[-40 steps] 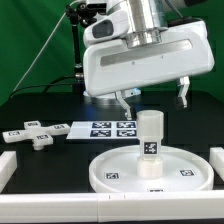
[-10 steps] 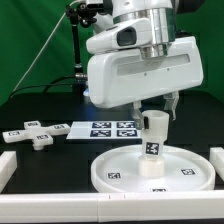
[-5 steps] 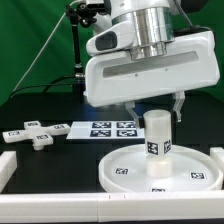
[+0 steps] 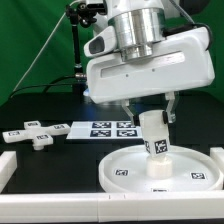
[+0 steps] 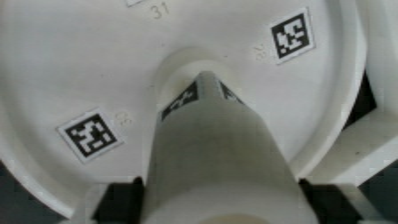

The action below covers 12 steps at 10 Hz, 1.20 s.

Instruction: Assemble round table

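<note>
The white round disc [image 4: 160,172] lies on the black table at the exterior view's right, tags on its face. The short thick cylinder leg [image 4: 155,140] stands in its middle, slightly tilted. My gripper [image 4: 152,113] is above it, shut on the leg's upper end. In the wrist view the leg [image 5: 217,140] runs down to the disc [image 5: 71,70], with a black pad [image 5: 121,200] against each side. The cross-shaped foot piece [image 4: 30,134] lies at the exterior view's left.
The marker board [image 4: 108,129] lies flat behind the disc. White border rails run along the front [image 4: 55,205] and the left front corner [image 4: 5,170]. A green backdrop stands behind the table.
The gripper came down onto the leg and closed on it. The disc and leg shifted slightly toward the exterior view's right, and the leg now leans a little.
</note>
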Tool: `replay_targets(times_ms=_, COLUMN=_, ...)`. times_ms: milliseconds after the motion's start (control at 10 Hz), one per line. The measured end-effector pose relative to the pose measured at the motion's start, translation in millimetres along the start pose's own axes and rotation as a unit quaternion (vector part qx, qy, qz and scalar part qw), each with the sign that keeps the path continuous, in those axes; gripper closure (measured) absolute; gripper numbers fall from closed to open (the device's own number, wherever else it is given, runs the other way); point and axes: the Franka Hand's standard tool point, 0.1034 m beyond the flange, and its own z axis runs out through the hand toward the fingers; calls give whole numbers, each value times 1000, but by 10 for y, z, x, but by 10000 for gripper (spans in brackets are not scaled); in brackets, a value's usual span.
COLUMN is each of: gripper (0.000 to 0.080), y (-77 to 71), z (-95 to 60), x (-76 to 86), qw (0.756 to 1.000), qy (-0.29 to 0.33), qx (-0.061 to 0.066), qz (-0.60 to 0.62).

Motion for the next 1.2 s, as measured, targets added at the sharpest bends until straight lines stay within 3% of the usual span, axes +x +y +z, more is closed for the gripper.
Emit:
replay_targets(times_ms=500, gripper=387, y=-20, z=-1, x=-124, qw=971, qy=-12, qx=3, qz=238)
replay_targets(times_ms=800, gripper=386, y=-17, z=2, x=-127, qw=976, qy=-16, qx=3, qz=219)
replay_targets(times_ms=900, gripper=229, y=-32, z=1, x=-131, qw=981, qy=-22, qx=2, qz=193)
replay_targets(times_ms=1000, gripper=166, y=-65, z=-3, x=-138, qw=983, qy=-24, qx=3, qz=180)
replay_targets(times_ms=1200, gripper=155, y=-162, z=-7, x=-145, qw=998, qy=-39, qx=-2, qz=44)
